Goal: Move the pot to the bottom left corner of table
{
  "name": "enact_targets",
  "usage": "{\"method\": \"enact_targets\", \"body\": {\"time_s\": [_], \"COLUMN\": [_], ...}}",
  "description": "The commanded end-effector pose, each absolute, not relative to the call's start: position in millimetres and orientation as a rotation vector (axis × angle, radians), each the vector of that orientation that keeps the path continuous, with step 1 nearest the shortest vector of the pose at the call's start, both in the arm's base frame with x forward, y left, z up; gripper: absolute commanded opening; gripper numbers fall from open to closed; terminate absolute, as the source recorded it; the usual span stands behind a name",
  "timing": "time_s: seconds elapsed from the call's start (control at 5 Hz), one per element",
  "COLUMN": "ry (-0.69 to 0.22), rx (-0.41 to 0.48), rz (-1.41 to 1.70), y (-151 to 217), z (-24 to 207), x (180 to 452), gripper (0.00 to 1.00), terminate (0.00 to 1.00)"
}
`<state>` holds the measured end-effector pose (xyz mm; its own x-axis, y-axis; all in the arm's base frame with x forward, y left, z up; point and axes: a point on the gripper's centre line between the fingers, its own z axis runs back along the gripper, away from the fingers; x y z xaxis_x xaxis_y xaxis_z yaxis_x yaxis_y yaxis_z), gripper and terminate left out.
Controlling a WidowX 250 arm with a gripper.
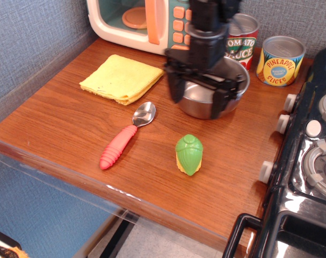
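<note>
The shiny steel pot (199,105) sits at the back middle of the reddish-brown wood table (71,129), mostly covered by my arm. My black gripper (197,105) hangs over the pot's near rim, fingers spread wide apart, one finger (174,88) at the pot's left side and the other (220,103) at its front right. It is open and holds nothing. The table's near left corner (12,141) is bare wood.
A yellow cloth (121,78) lies back left. A red-handled spoon (126,136) and a green and yellow toy (189,154) lie in front of the pot. Tomato sauce can (239,43) and pineapple can (280,60) stand behind it. A toy microwave (146,21) stands at the back, a black stove (308,161) at right.
</note>
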<state>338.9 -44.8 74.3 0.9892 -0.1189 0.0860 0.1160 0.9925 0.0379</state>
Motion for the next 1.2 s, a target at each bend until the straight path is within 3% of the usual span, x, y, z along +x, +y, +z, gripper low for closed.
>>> {"method": "enact_targets", "body": {"time_s": [0.0,0.2,0.4,1.0], "ry": [-0.153,-0.119,-0.095,-0.155], "rx": [0.008,0.012,0.02,-0.012], "rz": [-0.158,-0.155,-0.154,-0.166], "y": [-82.5,-84.8,-84.2,-79.1], "z": [73.4,54.9,43.8,75.0], "x": [414.7,420.4,415.5,410.3], "gripper": [1.0,1.0,0.0,0.0], "terminate": [0.0,0.0,0.0,0.0]}}
